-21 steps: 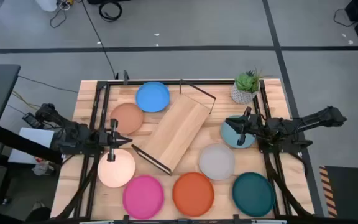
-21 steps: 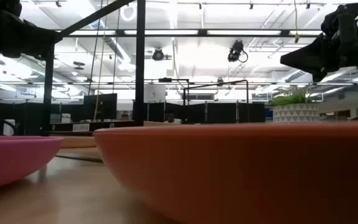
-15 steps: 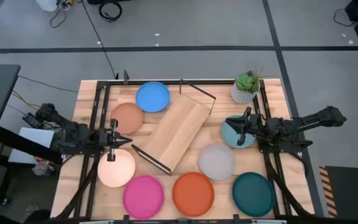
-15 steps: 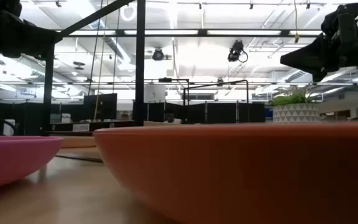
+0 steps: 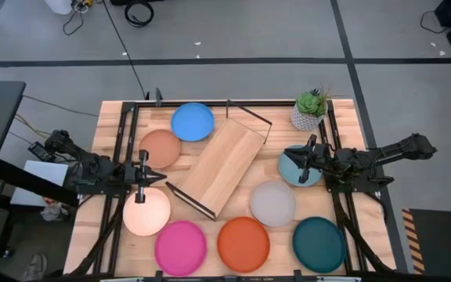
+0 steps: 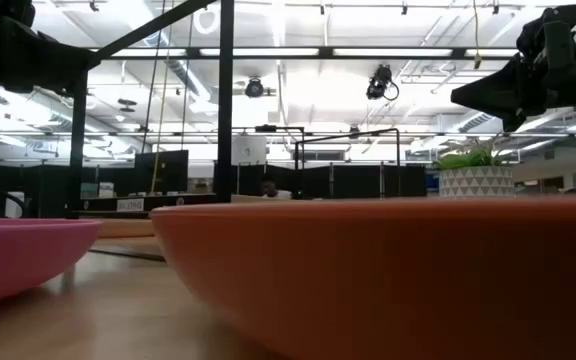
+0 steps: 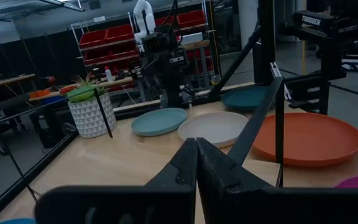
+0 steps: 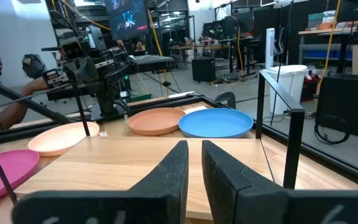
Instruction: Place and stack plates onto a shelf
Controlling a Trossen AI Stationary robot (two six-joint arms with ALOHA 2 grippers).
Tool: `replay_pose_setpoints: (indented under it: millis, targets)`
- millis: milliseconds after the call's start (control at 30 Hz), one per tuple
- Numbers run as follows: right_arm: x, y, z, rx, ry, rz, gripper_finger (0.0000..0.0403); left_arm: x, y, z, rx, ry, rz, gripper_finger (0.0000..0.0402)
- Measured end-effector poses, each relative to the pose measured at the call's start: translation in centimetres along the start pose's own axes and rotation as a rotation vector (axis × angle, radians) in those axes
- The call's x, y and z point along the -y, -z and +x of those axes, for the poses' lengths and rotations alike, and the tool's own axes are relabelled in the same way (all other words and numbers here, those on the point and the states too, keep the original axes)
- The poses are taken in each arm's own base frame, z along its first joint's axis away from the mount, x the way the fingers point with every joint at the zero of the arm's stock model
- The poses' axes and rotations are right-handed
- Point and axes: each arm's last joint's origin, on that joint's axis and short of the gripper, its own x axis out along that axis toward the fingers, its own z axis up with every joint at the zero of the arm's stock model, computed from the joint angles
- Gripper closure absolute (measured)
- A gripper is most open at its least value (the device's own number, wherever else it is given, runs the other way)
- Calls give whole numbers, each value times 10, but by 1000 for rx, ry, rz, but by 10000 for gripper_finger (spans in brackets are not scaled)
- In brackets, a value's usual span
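No movement; shelf (image 5: 220,168) bare.

Two dark, near-black jointed arms, matte, chunky segments. Left gripper (image 5: 153,176): slim black tapered fingers (image 7: 185,165), flat black crossbar at base. Right gripper (image 5: 300,162): same build. White "TROSSEN" lettering on black housing beyond the orange plate.
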Motion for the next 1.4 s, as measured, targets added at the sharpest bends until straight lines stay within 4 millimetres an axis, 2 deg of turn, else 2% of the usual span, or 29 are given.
replay_pose_setpoints:
  millis: [1267, 1333, 1400]
  targets:
    - [0, 0, 0, 0, 0, 0, 350, 0, 0, 0, 1, 0, -1, 395]
    - [0, 0, 0, 0, 0, 0, 350, 0, -1, 0, 11, 8, -53, 395]
    - [0, 0, 0, 0, 0, 0, 350, 1, -2, 0, 19, 33, -200, 395]
